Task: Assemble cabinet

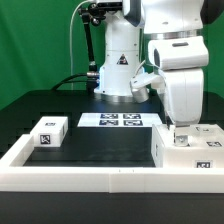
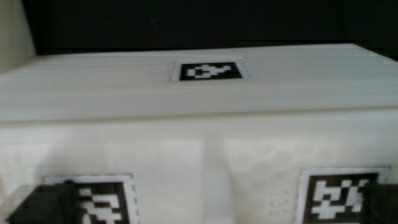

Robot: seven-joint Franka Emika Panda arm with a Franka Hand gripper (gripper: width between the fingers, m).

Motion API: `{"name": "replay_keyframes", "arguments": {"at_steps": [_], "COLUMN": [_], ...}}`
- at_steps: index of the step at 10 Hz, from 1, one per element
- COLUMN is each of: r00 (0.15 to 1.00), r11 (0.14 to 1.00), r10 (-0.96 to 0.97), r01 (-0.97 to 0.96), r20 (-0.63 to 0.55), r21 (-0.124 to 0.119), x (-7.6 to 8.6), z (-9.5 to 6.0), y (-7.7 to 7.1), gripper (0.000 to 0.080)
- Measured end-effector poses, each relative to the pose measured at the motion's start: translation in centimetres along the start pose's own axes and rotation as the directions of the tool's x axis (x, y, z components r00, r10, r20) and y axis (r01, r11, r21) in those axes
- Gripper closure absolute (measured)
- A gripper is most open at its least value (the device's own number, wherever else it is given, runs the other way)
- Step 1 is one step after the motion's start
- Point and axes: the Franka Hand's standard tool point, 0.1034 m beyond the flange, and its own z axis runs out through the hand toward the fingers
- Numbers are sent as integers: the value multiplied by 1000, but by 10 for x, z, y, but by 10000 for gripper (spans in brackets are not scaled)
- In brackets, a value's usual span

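We see the gripper (image 1: 181, 130) spread wide and holding nothing, poised just above the cabinet body (image 1: 192, 153), which sits by the table's (image 1: 100, 142) edge on the exterior view's right. A smaller cabinet block (image 1: 50, 132) lies near the opposite edge, well apart.

Black table (image 1: 40, 105), carrying:
- cabinet body (image 1: 185, 152), directly beneath the gripper (image 1: 183, 127);
- marker board (image 1: 119, 121), flat, near the gripper, toward the exterior view's left;
- small white block (image 1: 50, 131), well apart from the gripper, same side;
- low white border rail (image 1: 90, 172), nearer the camera than the gripper.
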Motion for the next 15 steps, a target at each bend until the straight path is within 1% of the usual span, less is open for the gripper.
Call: {"name": "replay_keyframes", "arguments": {"at_steps": [1,2,3,4,5,6,8,9,10,11,12,13,15], "r00": [1000,1000,1000,998,991,987,985,973,941,912,833,746,522], "r11": [1000,1000,1000,998,992,987,985,973,941,912,832,745,521], "r10": [4,16,26,59,129,160,170,231,337,410,554,665,852], "r01": [-4,-16,-26,-58,-129,-160,-170,-230,-337,-410,-554,-666,-853], "r20": [3,9,13,19,22,23,22,19,16,7,-15,-28,-37], "r21": [-3,-5,-5,-5,-14,-11,-12,-12,-13,-19,-36,-41,-24], "x": [0,1,2,3,3,2,2,2,3,3,0,2,8], "z": [-4,-10,-13,-18,-21,-18,-18,-17,-17,-17,-14,-13,-12], "y": [-2,-9,-13,-20,-32,-39,-37,-38,-38,-38,-40,-44,-47], "gripper": [2,2,2,2,2,2,2,2,2,2,2,2,2]}}
